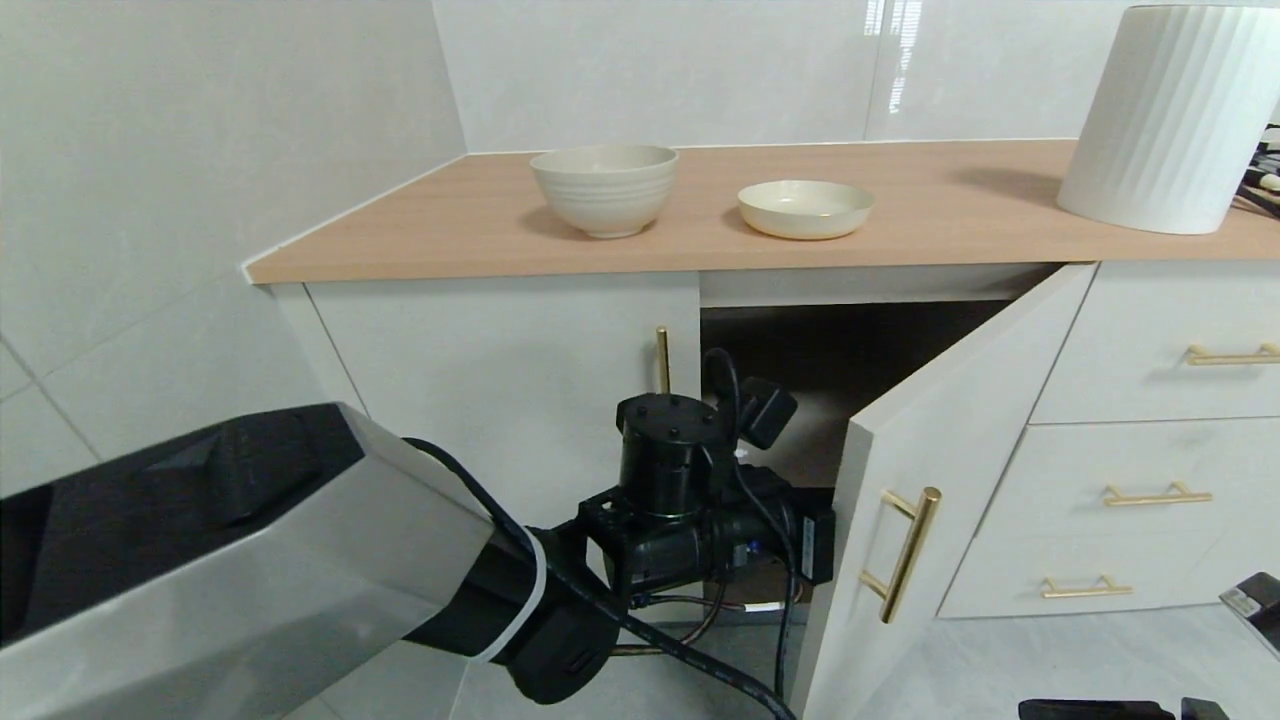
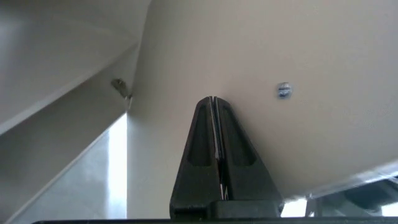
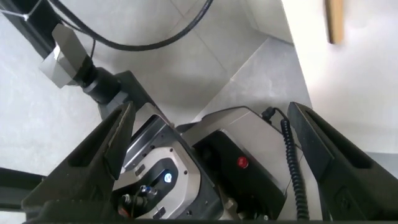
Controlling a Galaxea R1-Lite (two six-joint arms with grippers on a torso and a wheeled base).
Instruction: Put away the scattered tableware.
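A deep cream bowl [image 1: 604, 188] and a shallow cream dish [image 1: 806, 208] stand apart on the wooden countertop [image 1: 450, 235]. Below them the cabinet's right door [image 1: 950, 450] is swung open. My left arm's wrist [image 1: 690, 500] sits low in the gap between that door and the shut left door [image 1: 500, 380]. In the left wrist view my left gripper [image 2: 213, 99] is shut with nothing in it, its tips close against the pale inner face of the door [image 2: 311, 56]. My right gripper [image 3: 211, 112] is open and empty, hanging over the floor.
A tall white ribbed container [image 1: 1170, 115] stands at the counter's right end. To the right of the open door are drawers with gold handles [image 1: 1155, 495]. The door carries a gold bar handle [image 1: 905, 555]. A tiled wall [image 1: 150, 200] closes the left side.
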